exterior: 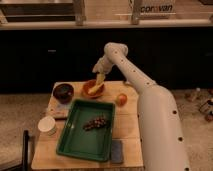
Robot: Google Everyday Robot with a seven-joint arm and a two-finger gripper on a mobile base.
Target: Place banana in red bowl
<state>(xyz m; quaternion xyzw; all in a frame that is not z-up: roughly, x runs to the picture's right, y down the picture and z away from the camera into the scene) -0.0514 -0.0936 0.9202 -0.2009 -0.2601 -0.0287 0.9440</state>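
The red bowl (92,90) is a shallow orange-red bowl at the far side of the wooden table (130,125), right of the dark bowl. The pale-yellow banana (100,80) lies tilted in the bowl's right half, its lower end at or inside the rim. My gripper (99,71) is at the end of the white arm, directly above the bowl, at the banana's upper end. I cannot tell whether the banana touches the bowl's bottom.
A dark maroon bowl (63,92) stands left of the red bowl. A round orange-red fruit (121,99) lies to its right. A green tray (87,129) with a brown cluster (95,122) fills the table's middle. A white cup (47,125) and a grey sponge (116,150) sit near the front.
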